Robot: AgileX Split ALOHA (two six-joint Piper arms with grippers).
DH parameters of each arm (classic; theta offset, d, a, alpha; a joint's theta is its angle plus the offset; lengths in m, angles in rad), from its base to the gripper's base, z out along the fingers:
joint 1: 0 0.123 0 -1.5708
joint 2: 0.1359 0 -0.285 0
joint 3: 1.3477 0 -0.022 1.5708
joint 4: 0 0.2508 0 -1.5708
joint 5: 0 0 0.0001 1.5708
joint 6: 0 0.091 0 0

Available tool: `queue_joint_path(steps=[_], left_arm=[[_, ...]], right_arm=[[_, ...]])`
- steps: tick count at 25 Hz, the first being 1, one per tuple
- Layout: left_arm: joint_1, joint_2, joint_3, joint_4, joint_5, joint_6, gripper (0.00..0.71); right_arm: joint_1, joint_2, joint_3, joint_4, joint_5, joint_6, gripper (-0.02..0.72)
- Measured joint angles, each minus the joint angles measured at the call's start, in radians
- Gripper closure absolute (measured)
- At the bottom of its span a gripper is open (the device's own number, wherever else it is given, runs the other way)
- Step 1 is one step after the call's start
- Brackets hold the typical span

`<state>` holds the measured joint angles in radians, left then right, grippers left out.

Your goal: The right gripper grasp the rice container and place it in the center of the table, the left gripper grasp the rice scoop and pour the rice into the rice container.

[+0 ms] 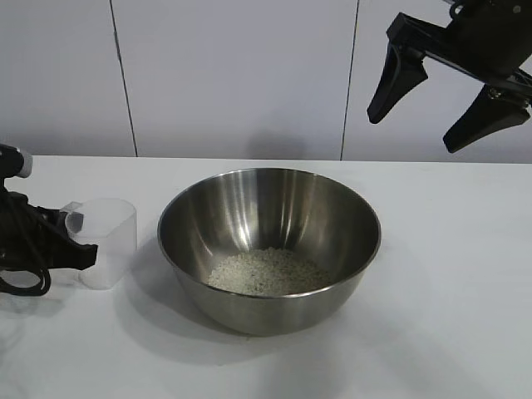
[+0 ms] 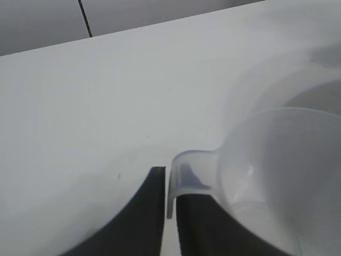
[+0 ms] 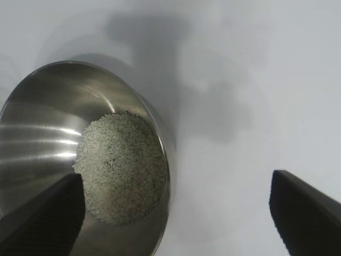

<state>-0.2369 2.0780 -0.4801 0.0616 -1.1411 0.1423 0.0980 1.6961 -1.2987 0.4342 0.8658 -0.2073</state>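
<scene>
Two end effectors are in view, one per arm. The left end effector (image 1: 79, 249) sits low at the left edge of the surface (image 1: 449, 274), its two black fingers (image 2: 144, 213) drawn close together on the small handle tab of the rice scoop (image 1: 108, 241); in the left wrist view the tab (image 2: 186, 176) stands in the narrow slit between them, so the fingers are nearly closed and gripping it. The scoop, the only cup on the surface, stands upright with its base down, and no grains can be made out through its translucent wall or inside its open mouth (image 2: 282, 176).

Just beside the scoop, with a thin gap between them, is the one rice container (image 1: 268, 245), resting near the middle of the surface. A single low heap of rice (image 1: 268, 273) lies at its bottom, slightly toward the near wall; the right wrist view shows the same heap (image 3: 122, 165) against the brushed steel interior (image 3: 48, 122).

The right end effector (image 1: 449, 108) hangs high in the air at the upper right, well apart from the container and above the far right part of the surface. Its two tapered fingers (image 1: 391, 83) are spread wide and hold nothing.
</scene>
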Motion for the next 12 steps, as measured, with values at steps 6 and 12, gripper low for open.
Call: queue_joint_path(steps=[6, 12], left_arm=[[0.000, 0.000, 0.000, 0.002, -0.004, 0.000, 0.294], [0.000, 0.000, 0.008, 0.002, 0.028, 0.000, 0.179]], right_arm=[[0.000, 0.000, 0.000, 0.000, 0.000, 0.000, 0.052], [0.000, 0.000, 0.000, 0.000, 0.000, 0.000, 0.052]])
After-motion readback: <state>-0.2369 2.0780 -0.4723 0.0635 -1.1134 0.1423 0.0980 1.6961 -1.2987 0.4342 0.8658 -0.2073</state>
